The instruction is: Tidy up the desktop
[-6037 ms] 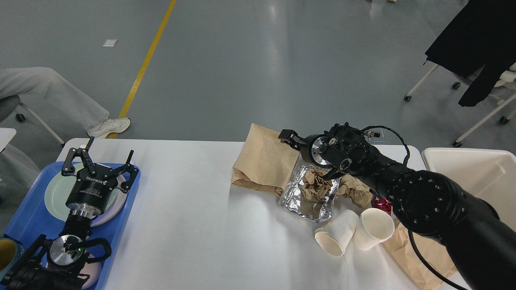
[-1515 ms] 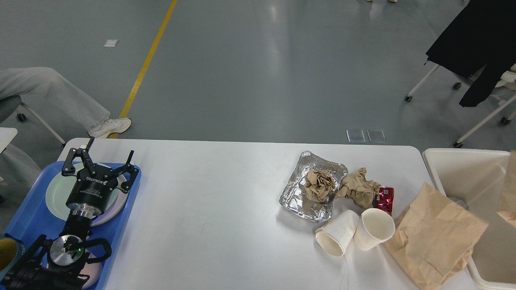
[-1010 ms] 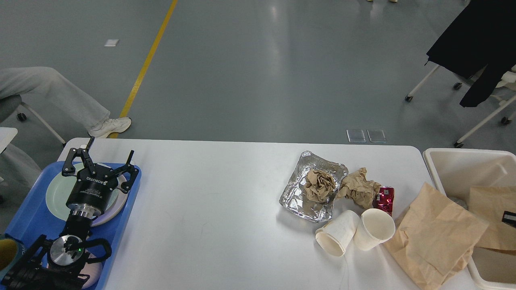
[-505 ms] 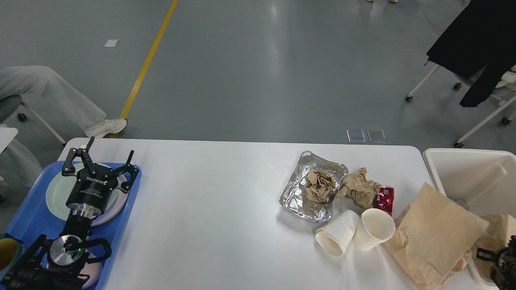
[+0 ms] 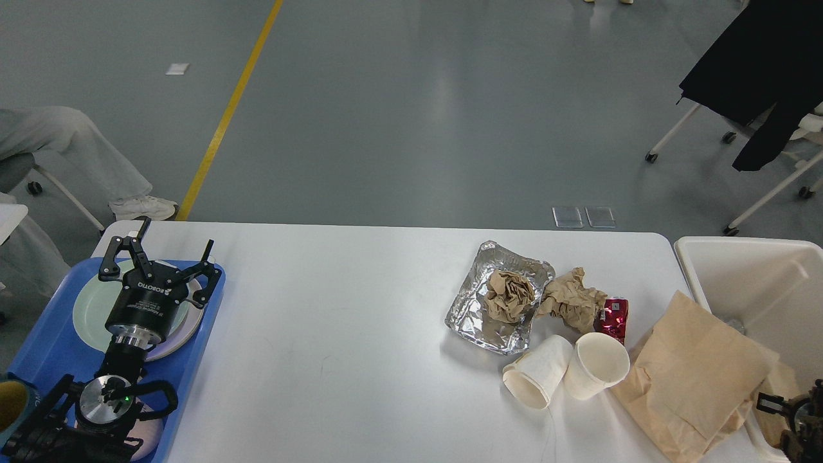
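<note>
The white desktop (image 5: 334,334) holds litter at its right end: a foil tray (image 5: 472,318) with a crumpled brown paper ball (image 5: 508,292) in it, a second crumpled paper (image 5: 572,299), a red wrapper (image 5: 614,318), a paper cup lying on its side (image 5: 537,379), and a second cup (image 5: 599,363) leaning beside it. A flat brown paper bag (image 5: 694,379) lies over the desktop's right edge. My left gripper (image 5: 161,257) is open and empty above the tray on the left. My right gripper (image 5: 794,418) shows only as a small dark part at the lower right, beside another brown bag (image 5: 775,386) inside the bin.
A blue tray (image 5: 45,334) with a pale green plate (image 5: 87,308) sits at the desktop's left end. A cream bin (image 5: 739,270) stands off the right end. A seated person's leg (image 5: 83,161) is at the far left, and wheeled chairs (image 5: 759,96) at the far right.
My right arm took the brown bag from behind the foil tray to the bin, and the bag has sunk low there. The person's foot moved left. The left arm has not moved.
</note>
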Motion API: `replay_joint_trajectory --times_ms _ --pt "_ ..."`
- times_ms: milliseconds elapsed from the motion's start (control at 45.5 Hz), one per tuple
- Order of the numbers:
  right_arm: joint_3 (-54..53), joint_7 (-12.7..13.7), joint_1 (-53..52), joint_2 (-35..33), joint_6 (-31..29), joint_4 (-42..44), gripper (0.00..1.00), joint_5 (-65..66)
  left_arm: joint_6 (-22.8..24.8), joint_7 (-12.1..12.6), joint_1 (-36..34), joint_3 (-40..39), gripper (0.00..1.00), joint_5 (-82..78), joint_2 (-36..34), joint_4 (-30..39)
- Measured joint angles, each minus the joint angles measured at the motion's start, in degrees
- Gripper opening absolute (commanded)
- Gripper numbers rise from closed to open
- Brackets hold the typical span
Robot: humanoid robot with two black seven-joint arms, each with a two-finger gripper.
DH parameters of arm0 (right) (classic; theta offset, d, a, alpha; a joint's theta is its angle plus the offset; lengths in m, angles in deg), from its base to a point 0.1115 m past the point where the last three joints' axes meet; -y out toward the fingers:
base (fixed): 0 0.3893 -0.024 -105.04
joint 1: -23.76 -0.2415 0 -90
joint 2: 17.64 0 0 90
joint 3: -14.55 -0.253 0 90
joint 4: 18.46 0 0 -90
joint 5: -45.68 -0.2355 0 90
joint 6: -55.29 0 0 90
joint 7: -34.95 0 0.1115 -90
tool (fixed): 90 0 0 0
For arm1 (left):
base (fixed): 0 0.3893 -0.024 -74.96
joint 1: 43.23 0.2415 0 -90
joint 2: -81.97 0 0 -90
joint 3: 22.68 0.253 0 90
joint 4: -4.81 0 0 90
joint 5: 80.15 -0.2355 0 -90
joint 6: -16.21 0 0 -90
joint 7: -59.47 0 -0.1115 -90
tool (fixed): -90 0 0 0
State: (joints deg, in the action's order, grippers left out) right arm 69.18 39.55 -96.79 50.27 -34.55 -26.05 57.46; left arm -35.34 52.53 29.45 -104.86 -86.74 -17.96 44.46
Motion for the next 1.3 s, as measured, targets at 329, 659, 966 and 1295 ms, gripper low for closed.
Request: replay_joint_trajectory --times_ms 329,659,966,1295 --pt "-0.2 0.0 -0.7 -1.2 0.9 -0.3 1.00 0.0 0.0 0.0 0.0 0.0 0.96 0.0 0.0 0.0" --pt "-1.2 0.4 -7.6 -8.4 -2.1 -4.7 1.00 0.0 0.0 0.0 0.0 0.0 0.96 0.0 0.0 0.0" --pt "0.1 2.1 -27.4 -15.5 -24.7 -13.3 1.00 1.1 0.0 0.0 0.0 0.0 0.96 0.0 0.0 0.0" --pt "20.6 5.6 -67.4 -14.4 -35.6 -44.4 1.00 7.7 0.0 0.0 0.0 0.0 0.96 0.0 0.0 0.0"
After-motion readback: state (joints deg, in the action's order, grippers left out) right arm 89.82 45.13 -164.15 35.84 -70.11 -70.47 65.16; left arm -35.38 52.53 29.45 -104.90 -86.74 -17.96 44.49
